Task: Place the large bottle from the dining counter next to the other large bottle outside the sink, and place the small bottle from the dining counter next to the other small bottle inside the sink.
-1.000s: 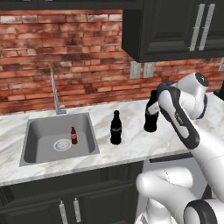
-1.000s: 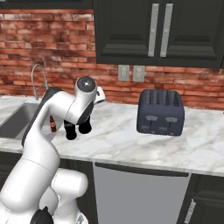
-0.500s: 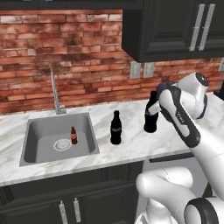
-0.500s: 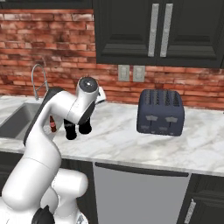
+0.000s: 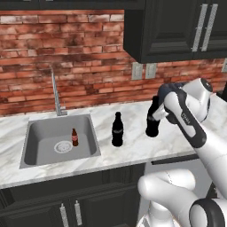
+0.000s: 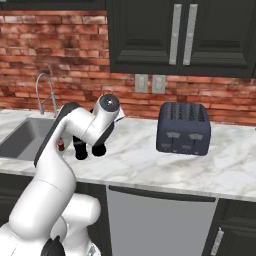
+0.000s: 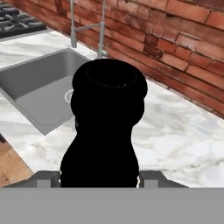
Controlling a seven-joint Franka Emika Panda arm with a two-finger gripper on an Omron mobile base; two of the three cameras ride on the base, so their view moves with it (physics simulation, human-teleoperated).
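A large dark bottle (image 5: pixel 152 126) is upright on the marble counter right of the sink, and my gripper (image 5: pixel 154 116) is open around it. In the hand view this bottle (image 7: pixel 107 127) stands between my fingertips (image 7: pixel 151 178). The other large bottle (image 5: pixel 117 129) stands on the counter just outside the sink's right rim, a short gap to the left of the first one. A small reddish bottle (image 5: pixel 75 137) stands inside the sink (image 5: pixel 26 153) near the drain. From the right base view both large bottles (image 6: pixel 80 148) (image 6: pixel 98 149) show low beside my arm.
A faucet (image 5: pixel 55 95) rises behind the sink against the brick wall. A dark toaster (image 6: pixel 183 128) sits on the counter to the right. Dark cabinets (image 5: pixel 177 26) hang overhead. A stove (image 7: pixel 17 22) lies beyond the sink.
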